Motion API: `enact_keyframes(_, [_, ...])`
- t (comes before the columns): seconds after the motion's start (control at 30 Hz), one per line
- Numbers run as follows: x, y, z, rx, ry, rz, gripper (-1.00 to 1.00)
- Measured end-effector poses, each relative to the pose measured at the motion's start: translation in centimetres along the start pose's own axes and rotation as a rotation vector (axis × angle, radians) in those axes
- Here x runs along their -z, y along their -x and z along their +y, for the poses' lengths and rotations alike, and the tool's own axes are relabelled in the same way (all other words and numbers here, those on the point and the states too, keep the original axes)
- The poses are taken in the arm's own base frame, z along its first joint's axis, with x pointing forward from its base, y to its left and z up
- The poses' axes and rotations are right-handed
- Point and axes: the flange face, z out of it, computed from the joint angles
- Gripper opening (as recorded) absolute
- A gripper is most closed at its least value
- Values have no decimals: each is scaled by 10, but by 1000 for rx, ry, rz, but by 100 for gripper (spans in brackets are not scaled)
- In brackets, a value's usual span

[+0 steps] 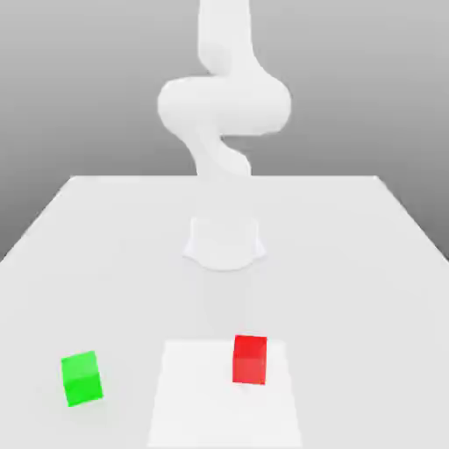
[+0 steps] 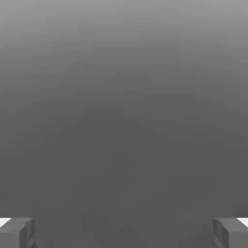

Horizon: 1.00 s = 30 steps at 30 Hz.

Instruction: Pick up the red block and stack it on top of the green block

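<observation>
Red block (image 1: 250, 359) sits untouched on the bench (image 1: 368, 263), near the front edge, with the green block (image 1: 81, 379) well apart toward the exterior view's left. Your fingers (image 2: 17, 232) are spread wide, holding nothing. You're at the reach step, I'd say: bring the gripper (image 2: 124, 233) down over red, straddle it, then close.

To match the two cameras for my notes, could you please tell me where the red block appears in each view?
Exterior view: the red block sits on the table, low in the picture, just right of centre, on a whiter patch, to the right of the green block.
Hand view: plain grey lies beyond the open gripper and its two fingers.
Shared landmark: none that I can identify with confidence.
</observation>
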Motion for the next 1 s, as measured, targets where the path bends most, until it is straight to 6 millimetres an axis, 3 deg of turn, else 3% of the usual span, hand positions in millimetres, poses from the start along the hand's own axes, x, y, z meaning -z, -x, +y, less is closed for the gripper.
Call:
enact_keyframes(0.23, [-134, 34, 30, 300, 20, -228, 0])
enact_keyframes(0.4, [-214, 82, 55, 526, 31, -377, 0])
enact_keyframes(0.53, [-265, 128, 80, 713, 39, -490, 0])
enact_keyframes(0.7, [-311, 187, 118, 955, 48, -623, 0])
enact_keyframes(0.87, [-337, 239, 161, 1203, 58, -746, 0])
enact_keyframes(1.0, [-348, 255, 178, 1290, 61, -779, 0])
